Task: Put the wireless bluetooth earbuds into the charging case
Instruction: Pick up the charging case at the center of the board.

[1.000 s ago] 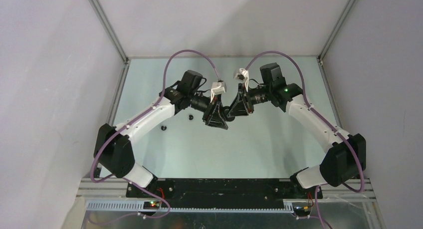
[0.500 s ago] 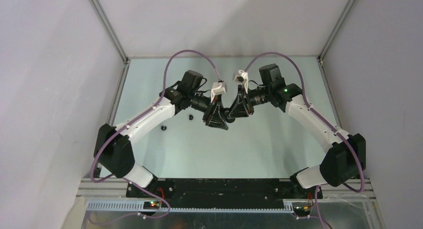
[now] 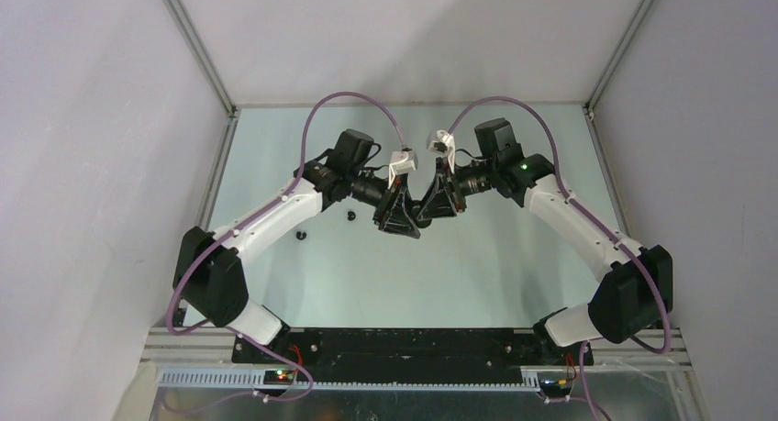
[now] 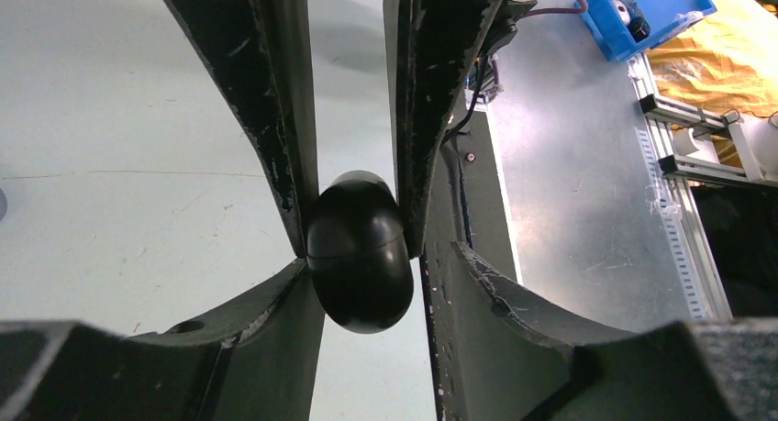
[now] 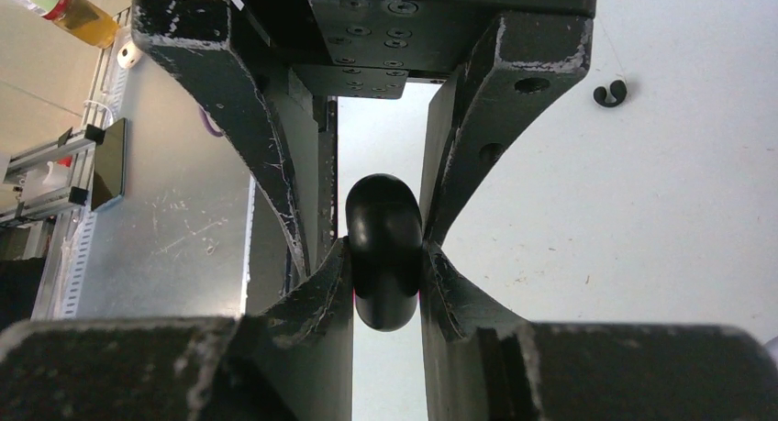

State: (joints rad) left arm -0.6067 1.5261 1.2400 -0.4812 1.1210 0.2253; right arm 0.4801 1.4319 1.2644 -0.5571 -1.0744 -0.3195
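Grey panels [image 3: 110, 164] close off a pale green desk [image 3: 385, 283], and both arms reach in over it until they meet near its middle. We see the left pincer [image 4: 367, 256] and the right pincer [image 5: 385, 251] pointing at each other, tip to tip, the right one clenched on the glossy black charging case [image 4: 360, 288], the left one open around it.

From the left wrist, the case shows as a rounded, egg-like body with a thin seam running across it. The lid looks closed. The near fingers stand open around its lower part, and the scratched fingers of the other arm pinch its upper half.

From the right wrist, we see the case edge-on and narrow, squeezed between the right pincer's fingers, with a small red glint low on its left side. The case hangs well above the desk.

Two earbuds lie loose on the desk to the left of the pincers, outside the case. The first black earbud [image 3: 350, 216] sits near the left arm's wrist. The second black earbud [image 3: 301, 235] is further left, beside the white forearm. From overhead both are only tiny dark specks, so we cannot make out which way they are turned.

A purple cable [image 3: 316, 118] arcs above each arm.
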